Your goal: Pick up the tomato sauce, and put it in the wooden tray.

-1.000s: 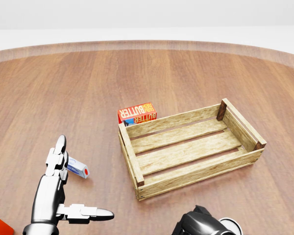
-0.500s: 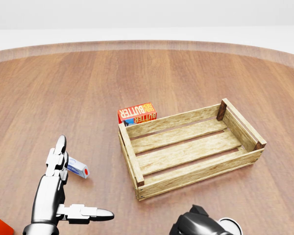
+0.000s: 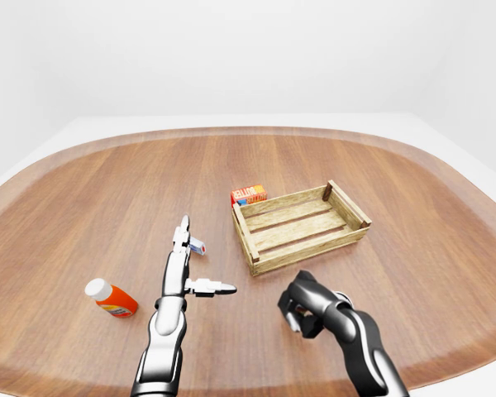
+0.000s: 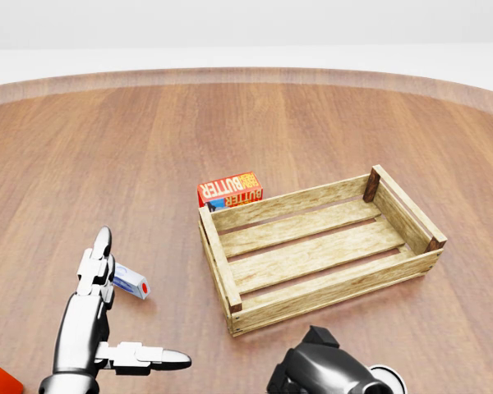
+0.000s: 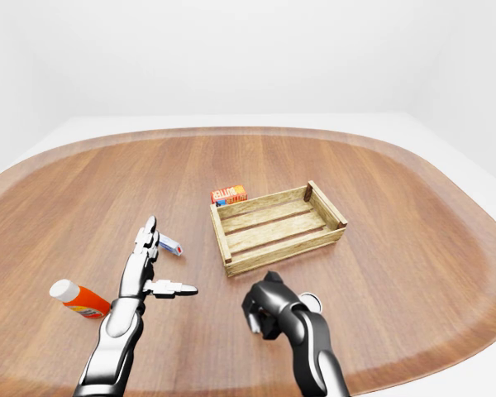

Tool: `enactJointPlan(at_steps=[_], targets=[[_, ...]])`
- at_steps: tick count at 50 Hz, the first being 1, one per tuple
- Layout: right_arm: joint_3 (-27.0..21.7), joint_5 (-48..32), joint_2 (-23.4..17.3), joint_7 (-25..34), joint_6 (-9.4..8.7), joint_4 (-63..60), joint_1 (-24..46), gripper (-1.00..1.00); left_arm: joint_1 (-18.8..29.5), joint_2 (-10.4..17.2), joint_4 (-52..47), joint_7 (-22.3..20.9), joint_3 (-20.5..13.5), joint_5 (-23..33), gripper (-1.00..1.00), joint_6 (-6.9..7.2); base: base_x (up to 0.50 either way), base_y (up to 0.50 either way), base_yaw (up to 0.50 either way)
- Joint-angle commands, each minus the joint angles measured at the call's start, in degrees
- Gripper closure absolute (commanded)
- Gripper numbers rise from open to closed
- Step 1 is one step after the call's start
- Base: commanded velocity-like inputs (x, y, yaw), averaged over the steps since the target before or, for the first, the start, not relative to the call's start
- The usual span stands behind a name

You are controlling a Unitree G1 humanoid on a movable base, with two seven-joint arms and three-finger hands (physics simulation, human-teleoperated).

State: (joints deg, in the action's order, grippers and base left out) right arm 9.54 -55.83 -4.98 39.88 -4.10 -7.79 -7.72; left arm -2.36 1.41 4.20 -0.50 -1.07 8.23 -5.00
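Left robot hand (image 3: 184, 269) fingers spread, left of wooden tray (image 3: 300, 226); tomato sauce (image 3: 111, 298) by right robot hand; right robot hand (image 3: 300, 304) curled, grip unclear.

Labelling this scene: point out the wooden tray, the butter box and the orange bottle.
wooden tray (image 4: 216, 256): head view, left end wall.
butter box (image 4: 230, 189): head view, printed top face.
orange bottle (image 3: 116, 301): left-eye view, orange body.

The head view looks down from close up at the wooden tray (image 4: 320, 250). Both eye views look from farther away and show the whole table (image 3: 83, 198), tray included
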Motion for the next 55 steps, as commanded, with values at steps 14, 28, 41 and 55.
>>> enactJointPlan(at_steps=[14,28,41,55], targets=[[-2.4,-3.2,1.1,0.1,-0.9,-17.4,5.4,1.0,-0.3,-0.1,-0.7,0.1,0.1,0.0,-1.0,0.0,0.0,0.0,0.0],[-7.4,-4.0,0.1,0.1,-0.9,-16.8,17.6,1.0,-0.4,-0.1,-0.8,0.0,0.1,0.0,-1.0,0.0,0.0,0.0,0.0],[-11.1,-0.7,-4.2,0.1,-0.9,-5.4,30.8,1.0,-0.4,-0.1,-0.9,0.0,0.1,0.1,-1.0,0.0,0.0,0.0,0.0],[-12.1,6.2,-8.9,0.1,-0.9,21.2,47.0,1.0,-0.2,0.0,-0.6,0.0,0.1,0.1,-1.0,0.0,0.0,0.0,0.0]])
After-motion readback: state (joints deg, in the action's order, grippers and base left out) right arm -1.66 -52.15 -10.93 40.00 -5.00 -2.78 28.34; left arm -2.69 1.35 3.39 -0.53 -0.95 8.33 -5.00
